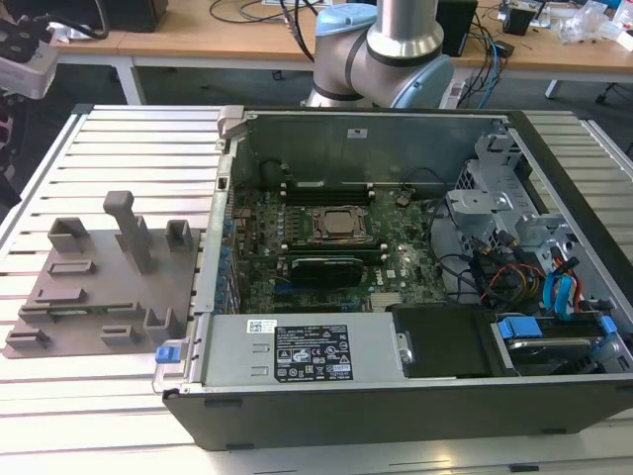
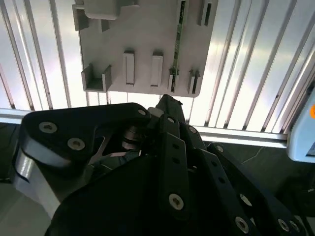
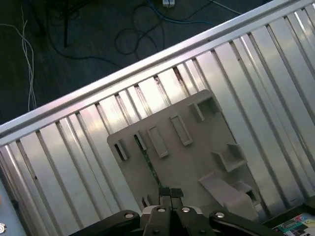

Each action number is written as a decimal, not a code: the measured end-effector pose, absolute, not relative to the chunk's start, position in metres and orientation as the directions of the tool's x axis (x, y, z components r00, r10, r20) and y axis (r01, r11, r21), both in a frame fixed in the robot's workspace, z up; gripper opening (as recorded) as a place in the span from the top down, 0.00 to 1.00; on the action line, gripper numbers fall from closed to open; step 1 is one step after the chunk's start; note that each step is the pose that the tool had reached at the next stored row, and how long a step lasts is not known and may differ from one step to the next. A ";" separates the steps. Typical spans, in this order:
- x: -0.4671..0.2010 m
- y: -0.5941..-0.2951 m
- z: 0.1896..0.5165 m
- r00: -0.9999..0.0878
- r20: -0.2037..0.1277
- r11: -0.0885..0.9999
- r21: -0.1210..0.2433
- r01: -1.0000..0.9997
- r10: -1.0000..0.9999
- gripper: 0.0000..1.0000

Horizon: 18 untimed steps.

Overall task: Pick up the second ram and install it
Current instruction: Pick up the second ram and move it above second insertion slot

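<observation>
The gripper (image 3: 170,193) hangs above the grey holder plate (image 3: 197,162). The plate lies flat on the slatted aluminium table (image 1: 129,148), toward the table's edge at the exterior view's left and just beside the open computer case (image 1: 415,421). In the first wrist view the two black fingers (image 3: 164,192) are pressed together with only a thin seam between them, and they pinch nothing. The second ram (image 3: 149,163) is a thin green stick standing on its long edge in a narrow slot of the plate. It runs parallel to one plate edge, with one row of small blocks between it and that edge. In the second wrist view the ram (image 2: 178,34) runs straight away from the fingertip, its near end seated between two small end blocks at the plate's edge. The fingertips are over that near end of the stick; they do not touch it. A tall post block (image 1: 129,230) rises near the plate's middle, and a U-shaped bracket (image 2: 96,78) sits at the plate's edge, well apart from the ram. Inside the case the motherboard (image 1: 297,223) lies flat with its processor socket (image 1: 341,226) near the middle. The arm's base (image 1: 381,49) stands beyond the table's far edge, behind the case.
</observation>
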<state>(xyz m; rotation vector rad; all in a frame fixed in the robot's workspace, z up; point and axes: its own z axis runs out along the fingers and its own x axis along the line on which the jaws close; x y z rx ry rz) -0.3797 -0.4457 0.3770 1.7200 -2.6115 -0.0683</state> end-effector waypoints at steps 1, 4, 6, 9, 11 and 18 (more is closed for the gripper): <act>-0.380 -0.446 0.377 -0.354 -0.012 0.353 0.044 -0.935 -0.935 0.90; -0.380 -0.446 0.377 -0.252 -0.012 0.251 0.044 -0.967 -0.968 0.90; -0.380 -0.446 0.377 -0.222 -0.012 0.221 0.044 -0.974 -0.975 0.90; -0.380 -0.446 0.377 -0.147 -0.012 0.146 0.044 -0.988 -0.989 0.90; -0.380 -0.446 0.377 -0.096 -0.012 0.096 0.044 -0.994 -0.995 0.90; -0.380 -0.446 0.377 0.008 -0.012 -0.008 0.044 -0.999 -1.000 0.90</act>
